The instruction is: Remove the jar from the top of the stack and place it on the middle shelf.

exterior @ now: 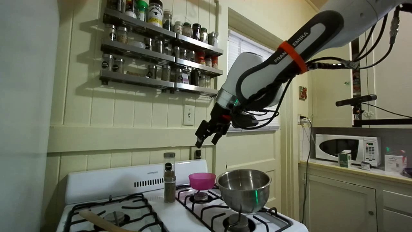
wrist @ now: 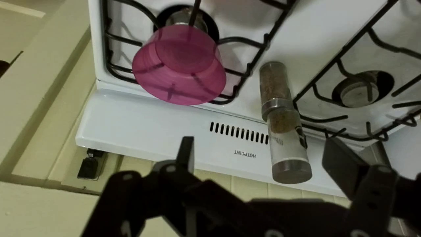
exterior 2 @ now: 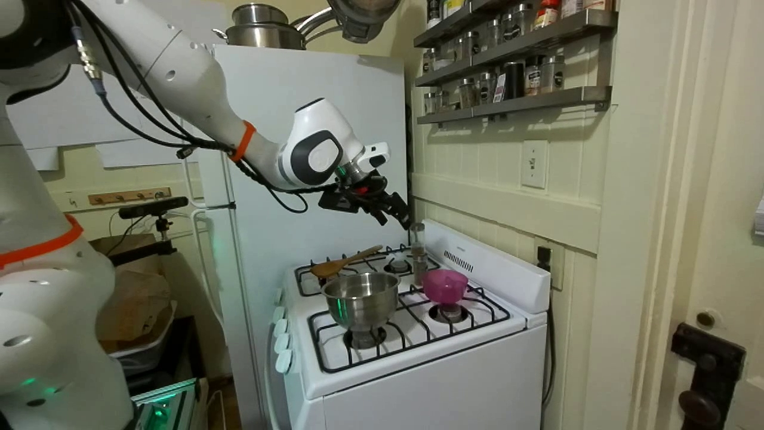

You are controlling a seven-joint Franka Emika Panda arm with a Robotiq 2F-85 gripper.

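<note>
The jar (exterior: 169, 165) stands upright on the lower jar (exterior: 170, 192), its long axis vertical and cap (exterior: 169, 155) facing up. Near it, the gripper (exterior: 207, 141) is spread wide.

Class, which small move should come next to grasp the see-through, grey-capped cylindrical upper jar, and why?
Probably ease the open jaws toward the upper jar, centring it: an exterior view shows them apart from it; the wrist view shows its cap off-centre between them.
</note>
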